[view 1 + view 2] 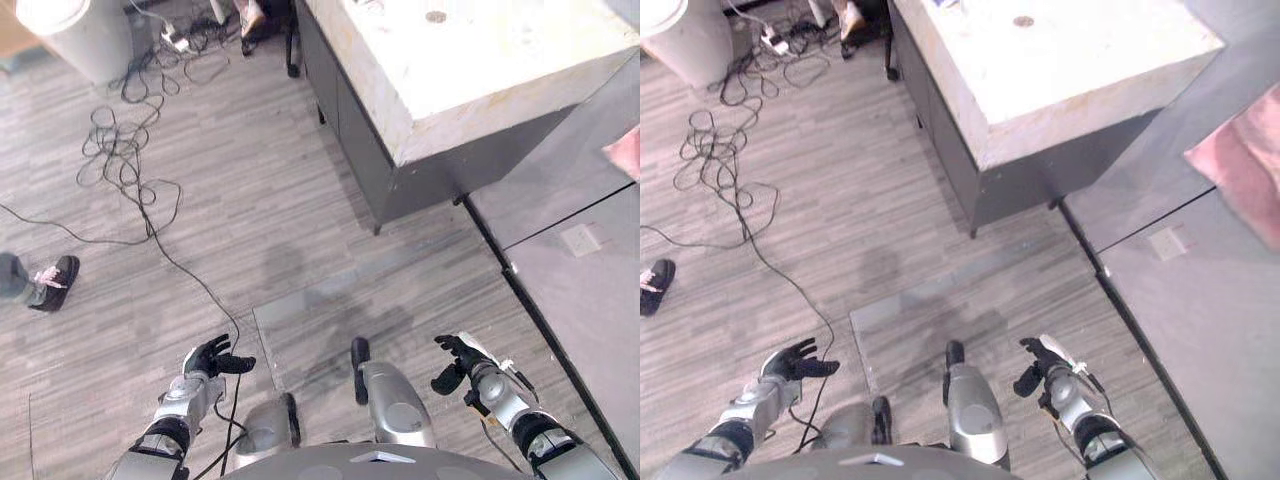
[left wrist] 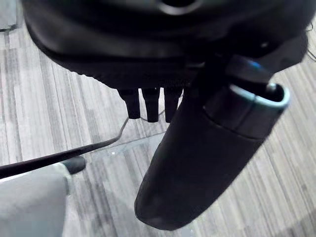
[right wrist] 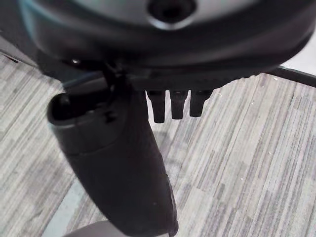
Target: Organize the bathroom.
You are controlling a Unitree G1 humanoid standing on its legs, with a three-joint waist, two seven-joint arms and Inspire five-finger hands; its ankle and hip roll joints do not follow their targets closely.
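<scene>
A pale stone vanity counter (image 1: 470, 70) on a dark cabinet (image 1: 350, 130) stands ahead, a little to the right, with a small drain (image 1: 435, 16) in its top. My left hand (image 1: 208, 358) hangs low at the lower left, fingers relaxed and holding nothing. My right hand (image 1: 462, 362) hangs at the lower right, also relaxed and empty. Both hands are over the wood-look floor, well short of the counter. In each wrist view the fingers (image 2: 150, 103) and thumb (image 3: 118, 173) stand straight above bare floor.
Tangled black cables (image 1: 125, 150) lie on the floor at the left, running to a power strip (image 1: 175, 40). A white bin (image 1: 85, 35) stands at the far left. A person's shoe (image 1: 55, 282) is at the left edge. A pink cloth (image 1: 1240, 165) hangs at the right by a grey wall (image 1: 580, 250).
</scene>
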